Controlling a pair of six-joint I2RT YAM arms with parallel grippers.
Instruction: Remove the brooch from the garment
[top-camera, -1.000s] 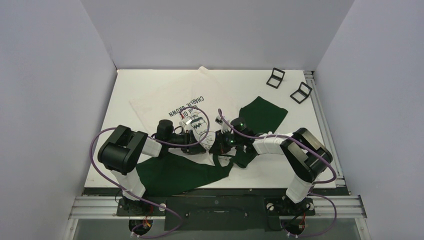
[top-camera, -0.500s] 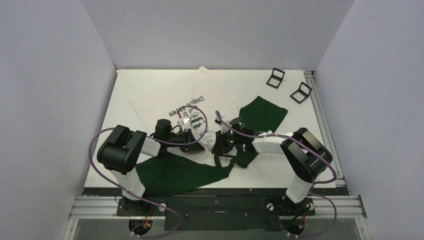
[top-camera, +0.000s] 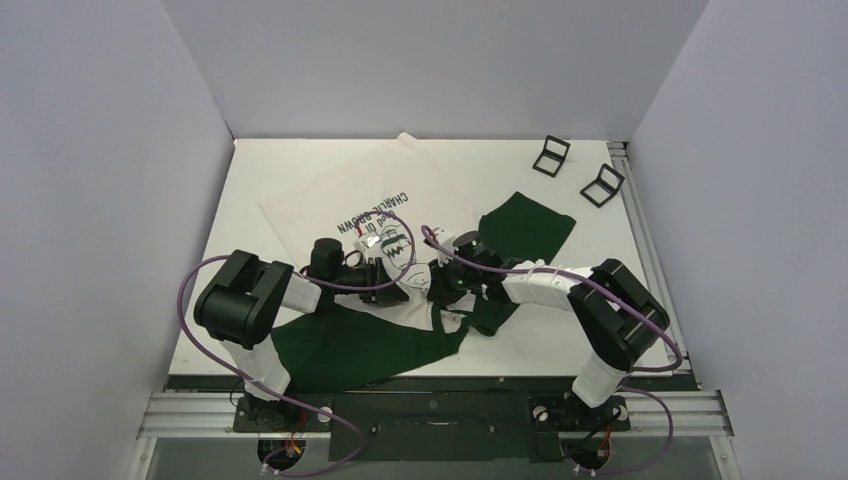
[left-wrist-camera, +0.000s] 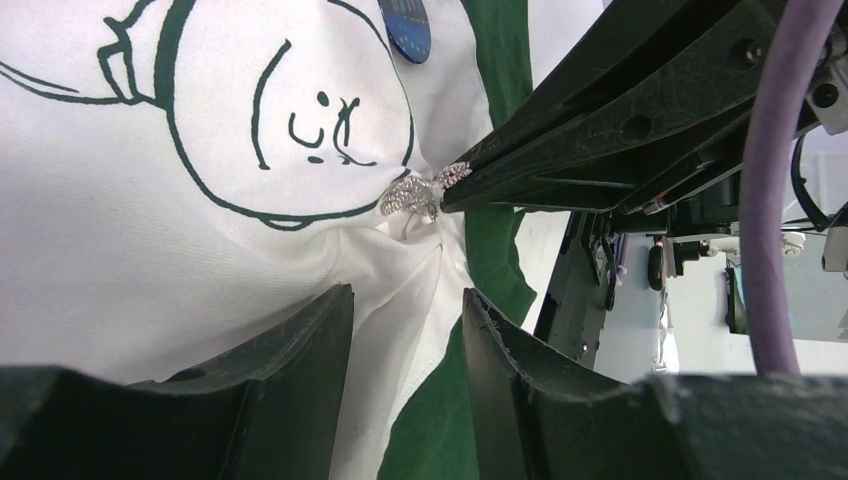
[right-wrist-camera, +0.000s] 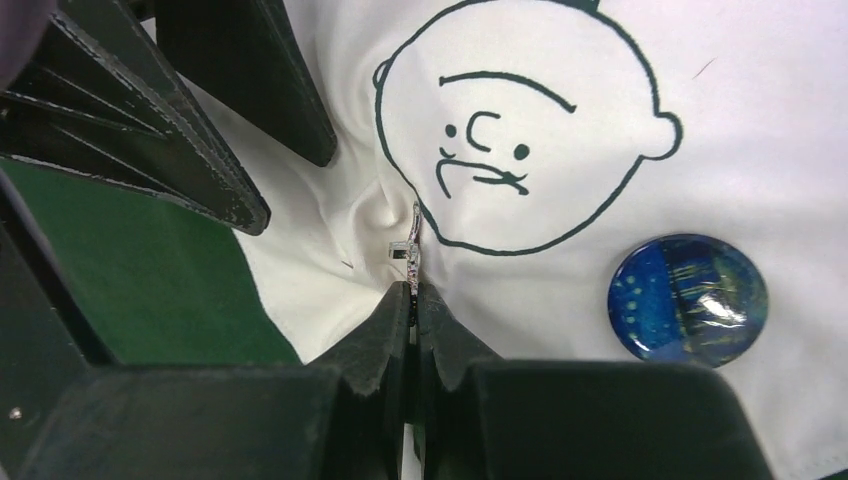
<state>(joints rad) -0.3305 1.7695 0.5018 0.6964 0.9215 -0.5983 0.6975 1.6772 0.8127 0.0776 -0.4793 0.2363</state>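
The garment (top-camera: 340, 195), a white T-shirt with green sleeves and a cartoon face (right-wrist-camera: 520, 140), lies crumpled across the table. A small sparkly silver brooch (left-wrist-camera: 415, 195) is pinned just beyond the top of the face's head and shows edge-on in the right wrist view (right-wrist-camera: 412, 255). My right gripper (right-wrist-camera: 412, 290) is shut on the brooch's end, and the cloth puckers around it. My left gripper (left-wrist-camera: 405, 292) stands close beside it, jaws apart, fingers down on the white cloth a little short of the brooch. In the top view the two grippers (top-camera: 400, 283) (top-camera: 432, 285) meet at mid table.
A round blue badge (right-wrist-camera: 687, 298) sits on the shirt right of the face. Green sleeves spread at the near left (top-camera: 360, 345) and the right (top-camera: 525, 228). Two small black stands (top-camera: 551, 154) (top-camera: 602, 184) are at the far right corner.
My right arm has shifted slightly right, away from the left gripper. The left arm has hardly moved.
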